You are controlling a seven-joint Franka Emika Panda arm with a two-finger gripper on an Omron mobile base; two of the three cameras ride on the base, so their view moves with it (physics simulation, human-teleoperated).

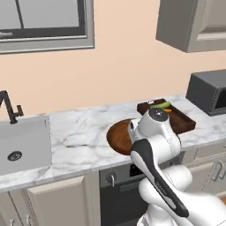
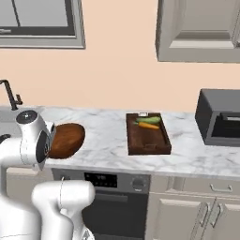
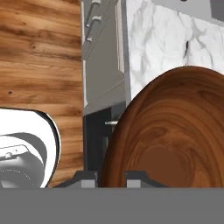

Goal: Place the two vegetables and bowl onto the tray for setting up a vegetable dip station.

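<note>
Closest to the hand camera, 2 dark fingertips [image 3: 139, 178] are seen at 6 o'clock, pressed on either side of the rim of the bowl [image 3: 175, 131]. The gripper [image 3: 111, 179] is clamped on the bowl, whose reddish-brown wood grain and hollow inside are turned toward the lens. Past the bowl, at 12 o'clock, the marble counter [image 3: 153, 48] is shown, with grey cabinet fronts [image 3: 103, 57] beside it and a wood floor [image 3: 39, 57] at 9 o'clock.

From the left base camera, the bowl [image 1: 118, 137] is seen at the counter's front edge, partly hidden behind the white arm [image 1: 154, 145]. The tray [image 1: 182, 121] lies at 2 o'clock from the bowl, apart from it, on the counter [image 1: 79, 132]. A sink [image 1: 22, 145] is set at 9 o'clock and a dark microwave [image 1: 207, 90] at 3 o'clock.

From the right base camera, the bowl [image 2: 65, 139] is shown tilted on edge beside the arm's wrist [image 2: 33, 136]. The tray [image 2: 147, 137] sits at 3 o'clock from it. Inside the tray's far end, the cucumber [image 2: 149, 120] and the carrot [image 2: 148, 125] lie side by side, with the carrot nearer the front.
</note>
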